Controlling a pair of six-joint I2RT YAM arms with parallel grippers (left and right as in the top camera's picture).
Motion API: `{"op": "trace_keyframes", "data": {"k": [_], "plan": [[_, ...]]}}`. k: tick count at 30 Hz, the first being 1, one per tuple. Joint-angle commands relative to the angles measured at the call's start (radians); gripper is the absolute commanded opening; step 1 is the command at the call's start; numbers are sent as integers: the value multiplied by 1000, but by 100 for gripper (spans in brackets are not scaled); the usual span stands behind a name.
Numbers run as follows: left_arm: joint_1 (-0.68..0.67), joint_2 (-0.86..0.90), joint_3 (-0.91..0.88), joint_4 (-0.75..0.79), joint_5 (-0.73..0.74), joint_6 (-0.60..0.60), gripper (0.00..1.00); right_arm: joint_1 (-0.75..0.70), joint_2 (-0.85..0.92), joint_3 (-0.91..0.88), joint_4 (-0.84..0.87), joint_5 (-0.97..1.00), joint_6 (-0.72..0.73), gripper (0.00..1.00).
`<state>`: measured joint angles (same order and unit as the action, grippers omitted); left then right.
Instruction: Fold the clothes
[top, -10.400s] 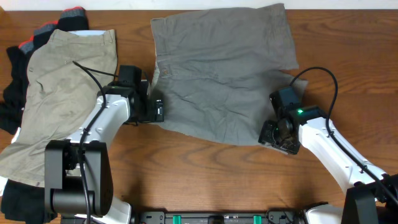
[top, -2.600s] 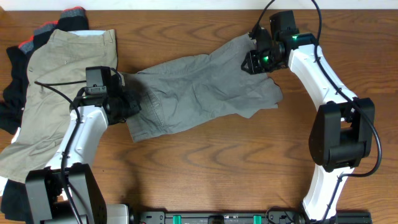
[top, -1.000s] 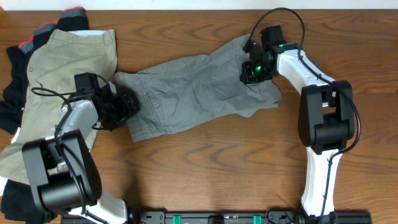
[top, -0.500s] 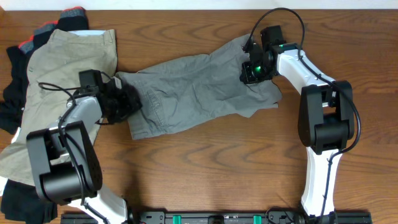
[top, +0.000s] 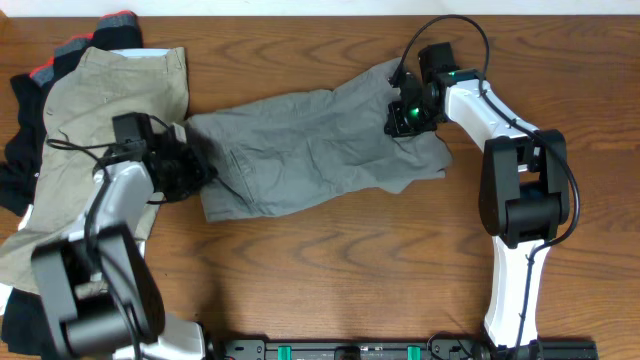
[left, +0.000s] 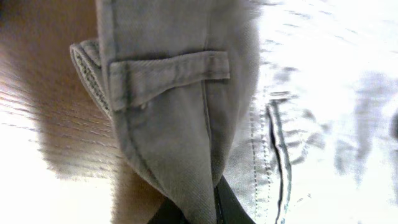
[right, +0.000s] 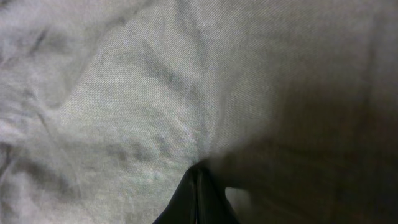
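The grey shorts (top: 310, 150) of the clothes lie crumpled and doubled over across the middle of the table. My left gripper (top: 200, 168) is shut on their left waistband edge. In the left wrist view the waistband with a belt loop (left: 168, 68) hangs between my dark fingers, with my left gripper (left: 210, 208) pinching the fold. My right gripper (top: 398, 118) is shut on the shorts' upper right part. The right wrist view shows grey cloth (right: 124, 93) filling the frame and my right gripper (right: 198, 183) shut with fabric bunched at its tips.
Khaki-beige shorts (top: 100, 130) lie spread at the left, close to my left arm. Black and red-banded pieces (top: 60, 55) are piled at the far left corner, with more black cloth (top: 15, 170) along the left edge. Bare wood (top: 330, 270) shows in front.
My left gripper has shut on the shorts' waistband edge and drawn slightly left. The right gripper has moved to the shorts' upper right part and shut on the cloth.
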<state>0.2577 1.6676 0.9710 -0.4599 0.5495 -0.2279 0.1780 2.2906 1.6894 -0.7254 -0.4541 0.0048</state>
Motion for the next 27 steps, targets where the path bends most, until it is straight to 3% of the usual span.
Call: {"op": "trace_keyframes", "data": {"k": [1,12,27], "plan": [[7,-117,-4,-11,-8,15,6,0,34,-4,-15,-8,3,1],[-31,-248,-3,24,15,-37,6,38,34,-4,-42,-25,7,1],[-417,-227,-3,349,-19,-129,6,59,34,-4,-22,-25,50,1]]}}
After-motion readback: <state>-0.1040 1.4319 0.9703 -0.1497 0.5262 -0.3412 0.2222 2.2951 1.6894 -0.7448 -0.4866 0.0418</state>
